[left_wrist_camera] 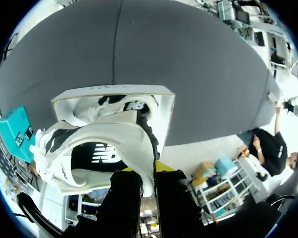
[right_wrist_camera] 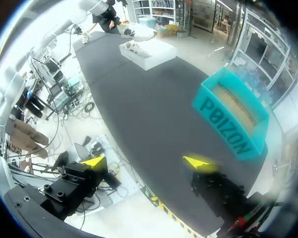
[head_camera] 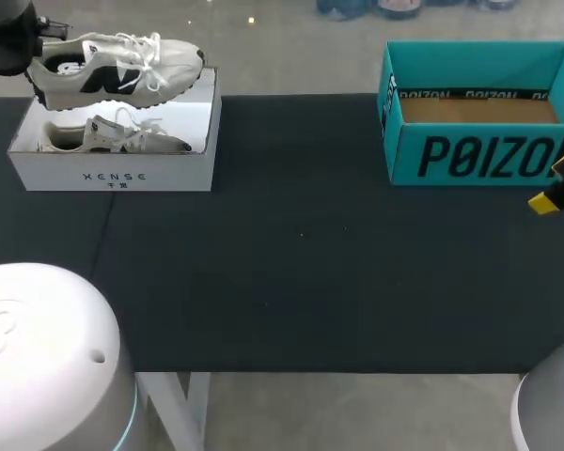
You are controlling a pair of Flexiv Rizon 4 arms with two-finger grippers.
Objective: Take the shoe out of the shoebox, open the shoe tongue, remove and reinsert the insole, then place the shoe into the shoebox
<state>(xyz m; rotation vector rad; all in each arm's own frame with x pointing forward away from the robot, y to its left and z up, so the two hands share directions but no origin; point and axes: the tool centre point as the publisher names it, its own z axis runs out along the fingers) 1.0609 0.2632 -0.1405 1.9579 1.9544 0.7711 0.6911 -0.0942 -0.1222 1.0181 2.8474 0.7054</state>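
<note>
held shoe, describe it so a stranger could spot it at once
Find the white shoebox at the far left corner of the black table. One white-and-black sneaker lies inside it; the held shoe is its twin, gripped at its heel end by the left gripper above the box.

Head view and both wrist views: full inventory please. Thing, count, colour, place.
held shoe: 1, white with black, in the air above the white shoebox
boxed shoe: 1, white with dark trim, inside the white shoebox
white shoebox: 1, white, far left of the table, open
teal box: 1, teal with a brown floor, far right, open
table: 1, black
left pincer: 1, yellow tips, shut on the held shoe
right pincer: 1, yellow tips, open, near the teal box
</note>
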